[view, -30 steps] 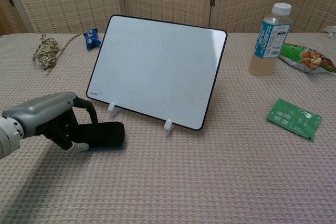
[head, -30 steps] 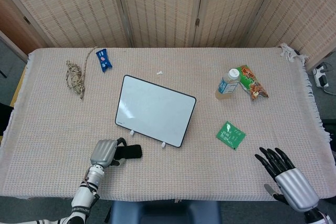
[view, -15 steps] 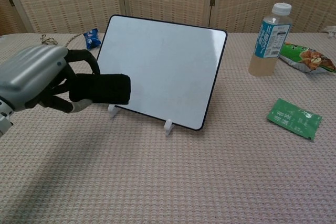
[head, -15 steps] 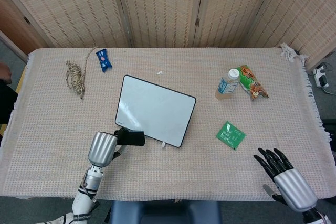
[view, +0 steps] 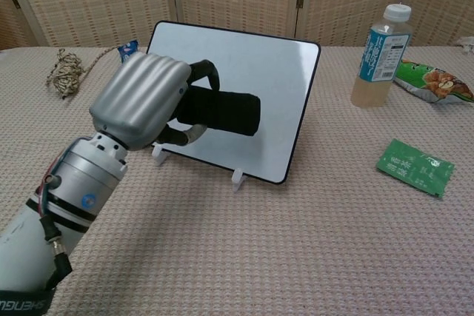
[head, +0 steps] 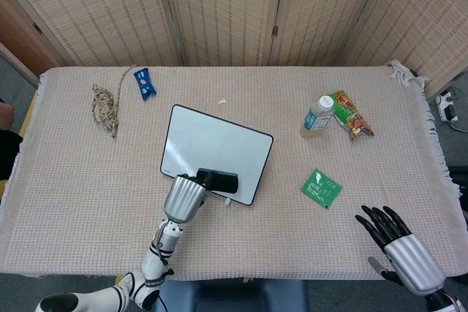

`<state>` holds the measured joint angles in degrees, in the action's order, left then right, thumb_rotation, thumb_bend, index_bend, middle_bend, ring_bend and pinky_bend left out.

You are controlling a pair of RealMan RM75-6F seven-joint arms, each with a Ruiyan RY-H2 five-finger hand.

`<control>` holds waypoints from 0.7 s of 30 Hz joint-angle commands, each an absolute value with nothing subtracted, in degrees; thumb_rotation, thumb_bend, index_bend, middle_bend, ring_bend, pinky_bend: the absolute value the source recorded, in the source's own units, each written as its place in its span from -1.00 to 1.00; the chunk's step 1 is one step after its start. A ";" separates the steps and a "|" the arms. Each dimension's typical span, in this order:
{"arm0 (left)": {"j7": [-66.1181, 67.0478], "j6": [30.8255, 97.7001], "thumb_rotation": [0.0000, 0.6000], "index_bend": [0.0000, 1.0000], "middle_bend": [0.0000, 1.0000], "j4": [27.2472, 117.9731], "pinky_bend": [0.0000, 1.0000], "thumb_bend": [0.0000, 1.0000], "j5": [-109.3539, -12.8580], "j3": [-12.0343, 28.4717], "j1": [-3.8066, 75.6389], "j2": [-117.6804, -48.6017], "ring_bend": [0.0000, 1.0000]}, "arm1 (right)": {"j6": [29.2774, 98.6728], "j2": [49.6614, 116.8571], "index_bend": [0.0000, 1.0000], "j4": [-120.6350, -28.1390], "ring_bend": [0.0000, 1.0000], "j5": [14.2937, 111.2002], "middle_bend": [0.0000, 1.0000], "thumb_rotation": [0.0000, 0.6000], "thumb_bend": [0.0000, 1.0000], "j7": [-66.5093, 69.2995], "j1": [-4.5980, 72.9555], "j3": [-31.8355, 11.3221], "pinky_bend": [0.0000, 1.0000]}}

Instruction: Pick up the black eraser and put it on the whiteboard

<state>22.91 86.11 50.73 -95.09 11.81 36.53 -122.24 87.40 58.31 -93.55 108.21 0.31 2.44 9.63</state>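
Observation:
My left hand (view: 144, 101) (head: 184, 196) grips the black eraser (view: 226, 112) (head: 223, 180) and holds it in the air, in front of the lower part of the whiteboard (view: 259, 72) (head: 219, 145). The whiteboard stands tilted on two small white feet near the table's middle. Whether the eraser touches the board I cannot tell. My right hand (head: 404, 248) hovers with its fingers spread over the table's near right corner, holding nothing; it does not show in the chest view.
A water bottle (view: 381, 53) (head: 317, 115) and a snack bag (view: 435, 83) (head: 351, 115) sit at the far right. A green packet (view: 415, 166) (head: 321, 187) lies right of the board. A coil of twine (view: 65, 72) (head: 105, 107) and a blue wrapper (head: 144, 83) lie far left.
My left hand has lifted the eraser off the table and carried it right and forward, from beside the board's left corner to in front of its face. The right hand has barely moved.

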 commanded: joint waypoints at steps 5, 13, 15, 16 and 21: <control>22.02 80.46 1.00 0.18 1.00 48.68 1.00 -0.16 -90.58 15.57 40.15 -124.93 1.00 | 87.13 57.66 -1.00 -93.55 -1.00 107.68 -1.00 1.00 -0.28 1.87 2.95 9.42 -1.00; 21.77 77.44 1.00 0.08 1.00 48.56 1.00 -0.16 -86.67 17.69 41.62 -125.15 1.00 | 88.18 57.22 -1.00 -93.34 -1.00 107.47 -1.00 1.00 -0.28 3.61 2.96 9.04 -1.00; 21.68 77.23 1.00 0.02 1.00 48.25 1.00 -0.17 -86.24 17.60 41.77 -125.19 1.00 | 88.66 57.26 -1.00 -93.09 -1.00 107.78 -1.00 1.00 -0.28 3.91 2.85 9.07 -1.00; 21.66 77.25 1.00 -0.05 1.00 48.14 1.00 -0.17 -86.15 17.51 41.82 -125.20 1.00 | 88.74 57.27 -1.00 -93.01 -1.00 107.88 -1.00 1.00 -0.28 3.95 2.82 9.09 -1.00; 21.96 77.74 1.00 -0.31 1.00 48.55 1.00 -0.17 -85.92 16.72 41.73 -124.96 1.00 | 88.70 57.39 -1.00 -92.89 -1.00 108.01 -1.00 1.00 -0.28 3.82 2.80 9.14 -1.00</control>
<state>21.89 77.68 48.48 -85.96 16.77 41.77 -125.01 88.71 57.39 -92.89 108.02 3.82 2.80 9.15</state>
